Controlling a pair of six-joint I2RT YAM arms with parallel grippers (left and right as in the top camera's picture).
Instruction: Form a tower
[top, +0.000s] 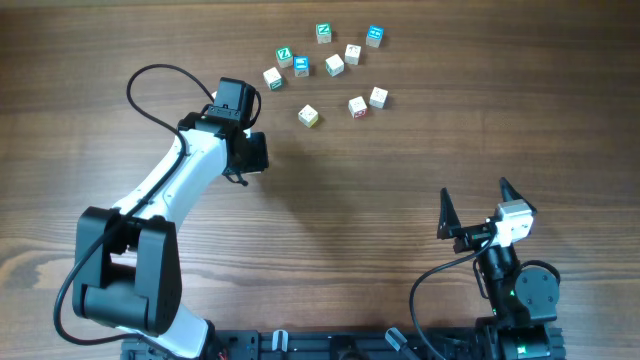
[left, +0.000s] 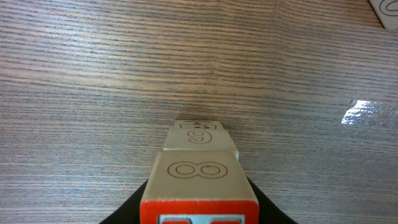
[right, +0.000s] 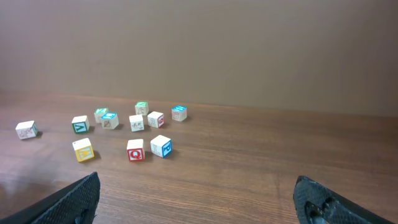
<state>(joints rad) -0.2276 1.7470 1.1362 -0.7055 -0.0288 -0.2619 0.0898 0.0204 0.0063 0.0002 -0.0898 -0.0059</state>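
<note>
Wood-grain table (top: 330, 230), brown wall (right: 199, 43) behind, left pincer (top: 252, 152) clasping tower (left: 194, 138) (red-faced cube (left: 199, 186) nearest), right pincer (top: 473, 205) wide

Dark wood-grain table (top: 400, 180) beneath a plain brown wall (right: 249, 50).

In the left wrist view, the pale upper face of the nearest cube (left: 198, 169) carries an outlined 8, lying on its side. The cube behind it (left: 196, 135) carries an outlined figure that reads as 9 (or 6, I cannot tell which way is up). In the right wrist view, a red-faced cube (right: 135, 150) shows a white Q. From overhead, a green-faced cube (top: 284, 54) shows a white Z. The prints on the other cubes are too small to read.
</note>
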